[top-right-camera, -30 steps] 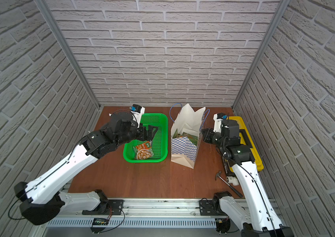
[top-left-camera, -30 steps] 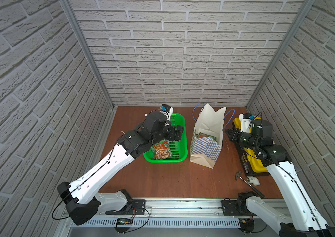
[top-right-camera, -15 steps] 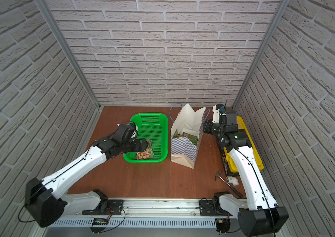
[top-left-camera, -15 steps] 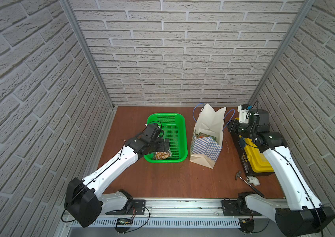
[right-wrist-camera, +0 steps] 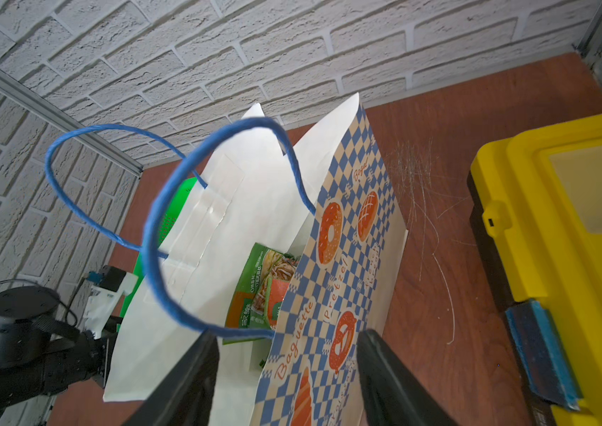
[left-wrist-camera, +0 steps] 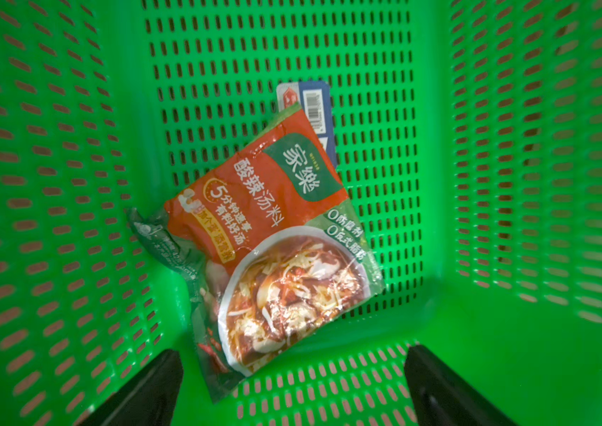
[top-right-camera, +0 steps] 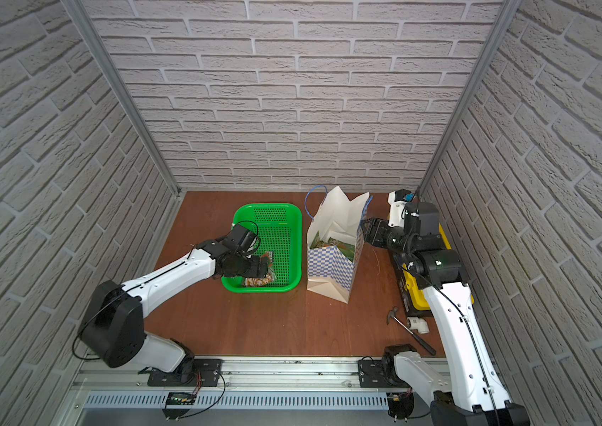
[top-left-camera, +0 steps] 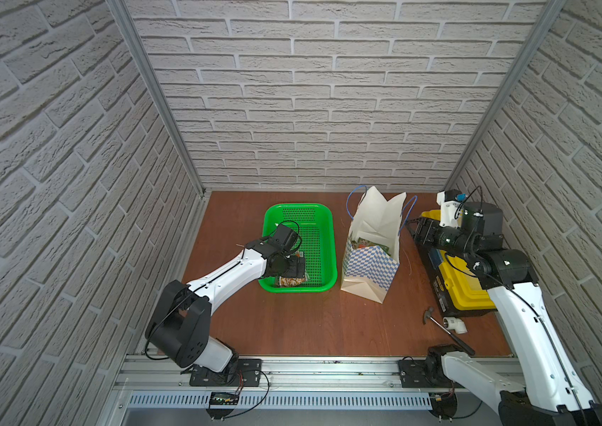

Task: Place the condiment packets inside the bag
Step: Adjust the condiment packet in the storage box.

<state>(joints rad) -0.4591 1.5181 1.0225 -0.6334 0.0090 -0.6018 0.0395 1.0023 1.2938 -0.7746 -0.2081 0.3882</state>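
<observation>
Two or more condiment packets (right-wrist-camera: 264, 289) are already seen inside the bag (right-wrist-camera: 343, 236), just in front of the right hand (right-wrist-camera: 288, 337), which is spread. More are left in the green basket (left-wrist-camera: 513, 184) under the left hand (left-wrist-camera: 292, 353), also spread, with nothing pinched.

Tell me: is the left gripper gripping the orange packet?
No, the left gripper stands wide open, and the orange packet lies loose on the basket floor.

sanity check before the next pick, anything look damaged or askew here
Minor things only: the bag is creased and its mouth caved inward, the packet in the green basket is crumpled along one edge, and pale scratches mark the table beside the bag.
</observation>
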